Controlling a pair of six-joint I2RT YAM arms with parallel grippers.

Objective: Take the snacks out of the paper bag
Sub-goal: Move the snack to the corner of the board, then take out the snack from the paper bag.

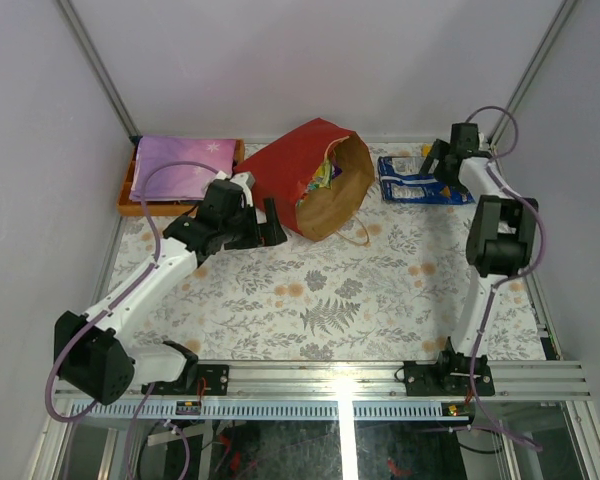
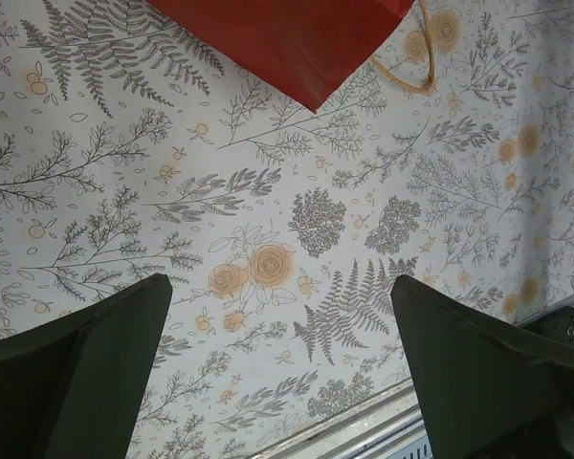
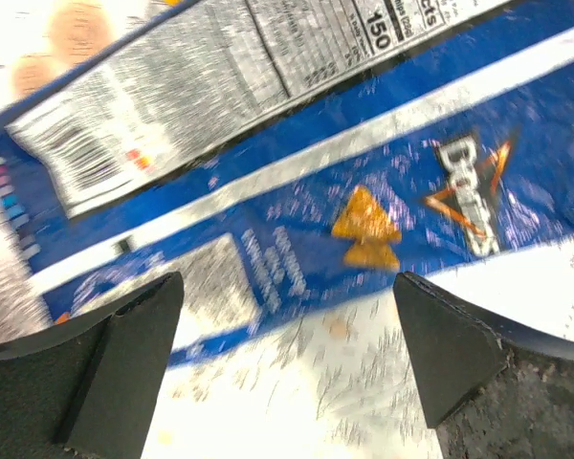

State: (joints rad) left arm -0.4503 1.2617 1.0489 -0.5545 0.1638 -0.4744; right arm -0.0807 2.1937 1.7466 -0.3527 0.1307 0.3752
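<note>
The paper bag [image 1: 298,165] is red outside and brown inside. The bench [image 1: 330,290] is white, printed with grey ferns and orange flowers. The chip bag [image 1: 417,188] is blue, white and silver. The tray [image 1: 140,209] is orange.

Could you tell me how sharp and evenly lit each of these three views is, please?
Right wrist: the blue chip bag is smeared, its print mostly unreadable. Left wrist: sharp on the floral cloth and red paper bag, with a soft shadow at the right edge. Top external: evenly lit, but a bright glare streak crosses the metal rail.
</note>
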